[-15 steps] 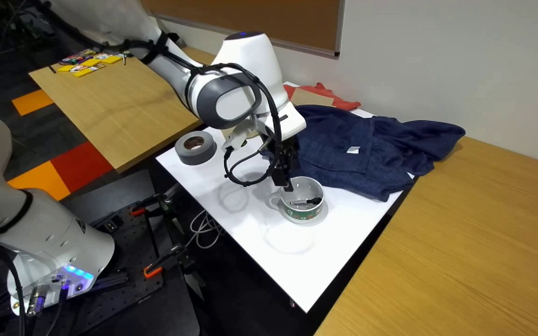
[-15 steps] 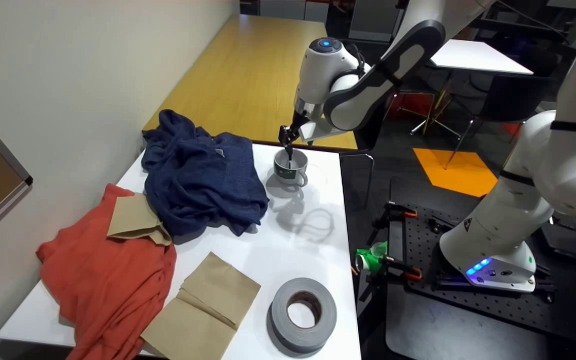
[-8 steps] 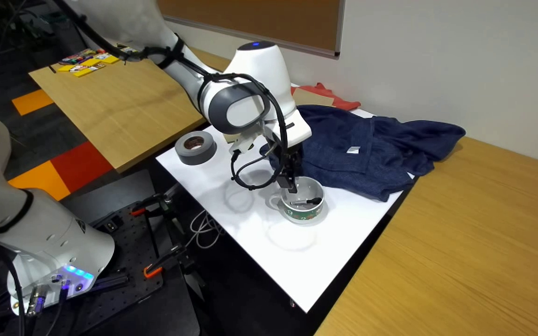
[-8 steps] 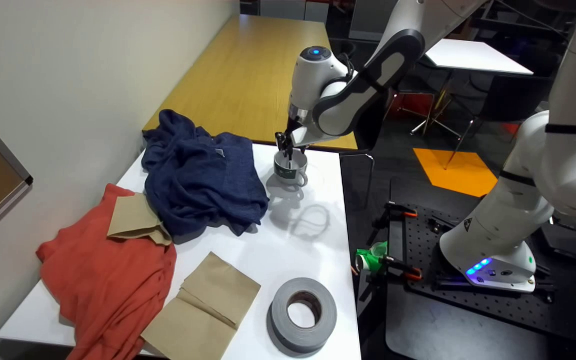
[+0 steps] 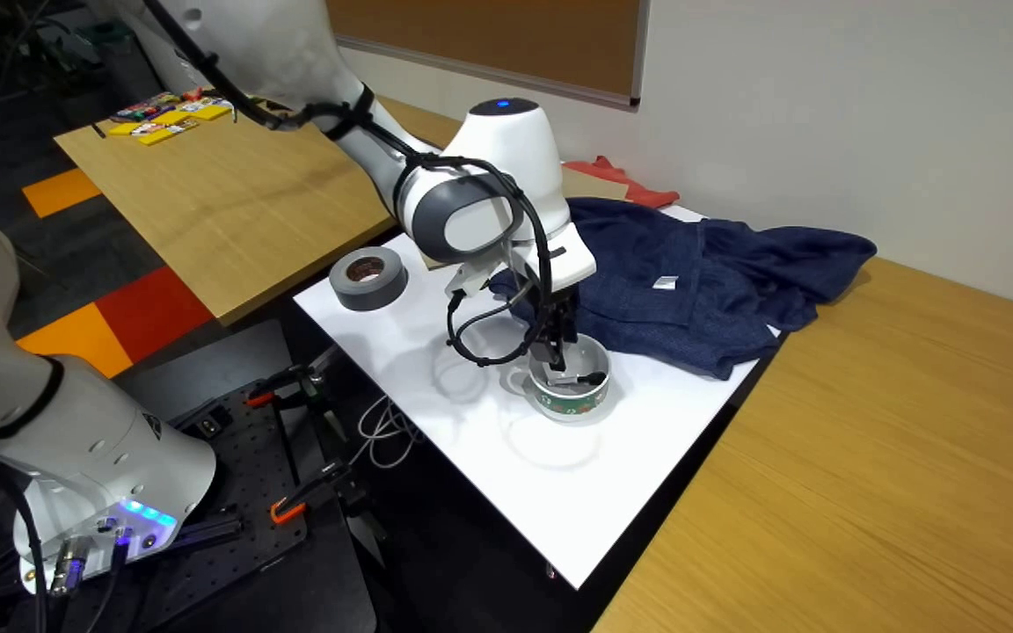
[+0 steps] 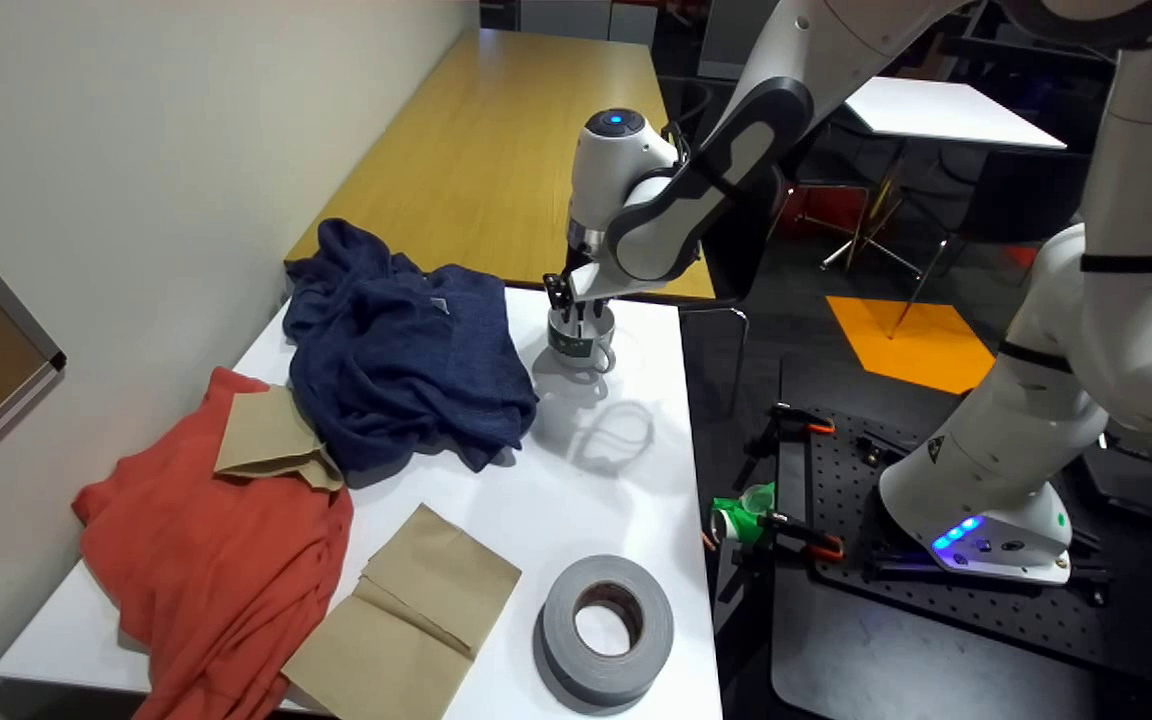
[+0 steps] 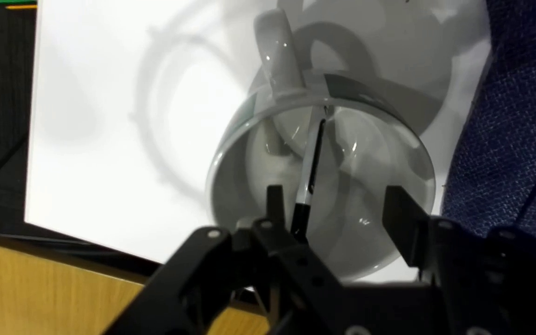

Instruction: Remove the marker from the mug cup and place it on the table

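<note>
The mug cup (image 7: 379, 153) stands upright on the white table (image 7: 110, 186), beside the navy cloth. It also shows in both exterior views (image 5: 570, 404) (image 6: 572, 348). The marker (image 7: 312, 163), white-grey with a black cap, lies slanted inside the mug; its cap (image 5: 593, 379) shows in an exterior view. My gripper (image 7: 335, 200) is open and points down over the mug's mouth, its fingertips at about rim level or slightly inside. In the wrist view the marker runs between the two fingers, nearer the left one, which partly hides the cap end. Nothing is held.
A crumpled navy cloth (image 6: 406, 350) lies close beside the mug. A red cloth (image 6: 226, 560), brown paper (image 6: 406, 610) and a grey tape roll (image 6: 566, 625) are farther along the table. A wooden tabletop (image 5: 867, 440) adjoins the white table's end.
My open gripper has come down and across over the mug, its fingers now lower at the mug's mouth. The mug and the marker have not visibly moved.
</note>
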Controlling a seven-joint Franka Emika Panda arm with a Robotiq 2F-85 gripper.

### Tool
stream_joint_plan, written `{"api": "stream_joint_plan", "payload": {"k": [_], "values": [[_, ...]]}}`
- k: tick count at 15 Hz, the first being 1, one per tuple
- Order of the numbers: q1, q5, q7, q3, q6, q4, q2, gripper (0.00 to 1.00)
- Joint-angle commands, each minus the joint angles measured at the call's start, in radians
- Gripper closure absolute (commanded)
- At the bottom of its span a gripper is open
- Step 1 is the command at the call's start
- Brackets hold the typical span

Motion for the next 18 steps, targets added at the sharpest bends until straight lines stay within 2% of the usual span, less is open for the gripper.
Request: {"api": "stream_joint_plan", "payload": {"k": [1,10,11,12,13,17,18], "values": [[0.023,0.047,-0.022,-0.027,0.006,0.043,0.044,0.39],[0.036,0.067,-0.022,-0.056,0.013,0.114,0.133,0.37],[0.038,0.069,-0.022,-0.059,0.012,0.12,0.141,0.43],[0.038,0.072,-0.022,-0.062,0.011,0.125,0.149,0.62],[0.041,0.073,-0.019,-0.066,0.013,0.129,0.155,0.66],[0.044,0.077,-0.023,-0.078,0.013,0.118,0.15,0.98],[0.049,0.072,-0.022,-0.085,0.016,0.104,0.136,1.0]]}}
